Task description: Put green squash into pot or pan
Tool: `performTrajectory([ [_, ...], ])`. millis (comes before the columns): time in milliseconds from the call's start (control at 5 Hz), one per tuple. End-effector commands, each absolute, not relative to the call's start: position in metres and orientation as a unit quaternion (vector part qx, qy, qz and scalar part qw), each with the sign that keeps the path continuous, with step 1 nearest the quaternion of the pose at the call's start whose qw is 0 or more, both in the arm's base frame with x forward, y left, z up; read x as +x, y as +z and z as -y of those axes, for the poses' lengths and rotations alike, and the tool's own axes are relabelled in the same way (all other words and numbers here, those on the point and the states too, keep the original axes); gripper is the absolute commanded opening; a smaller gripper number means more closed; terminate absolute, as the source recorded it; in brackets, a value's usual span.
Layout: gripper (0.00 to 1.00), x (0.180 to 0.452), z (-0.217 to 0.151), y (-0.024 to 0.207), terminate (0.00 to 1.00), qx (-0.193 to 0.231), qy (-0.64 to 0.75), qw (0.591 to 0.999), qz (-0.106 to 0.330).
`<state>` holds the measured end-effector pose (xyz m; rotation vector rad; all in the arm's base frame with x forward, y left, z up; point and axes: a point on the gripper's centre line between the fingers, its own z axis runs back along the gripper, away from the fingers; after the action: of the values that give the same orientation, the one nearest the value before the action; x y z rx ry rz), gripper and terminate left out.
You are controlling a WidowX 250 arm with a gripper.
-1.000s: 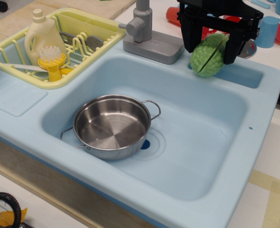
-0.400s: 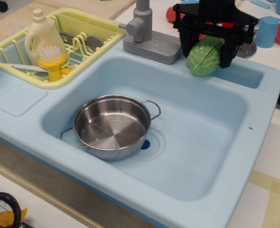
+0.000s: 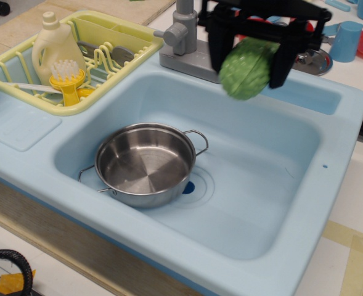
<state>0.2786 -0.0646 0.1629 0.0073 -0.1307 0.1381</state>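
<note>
The green squash is light green and bumpy. It hangs in the air over the far side of the blue sink basin, held between the two black fingers of my gripper. The gripper is shut on it. The steel pot with two wire loop handles sits empty on the sink floor at the front left, well below and to the left of the squash.
A grey faucet stands at the back rim just left of the gripper. A yellow dish rack with a bottle and brush is at the back left. Blue cups and red items stand behind the sink at right.
My gripper has moved left with the squash, from above the back right ledge of the sink to over the basin. The pot has not moved.
</note>
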Motion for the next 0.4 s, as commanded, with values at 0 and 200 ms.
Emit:
performTrajectory([
  [0,0.00,0.238,0.037,0.166,0.00,-0.017,0.111,0.984,0.136],
  [200,0.00,0.236,0.023,0.162,0.00,-0.023,0.122,0.982,0.140],
])
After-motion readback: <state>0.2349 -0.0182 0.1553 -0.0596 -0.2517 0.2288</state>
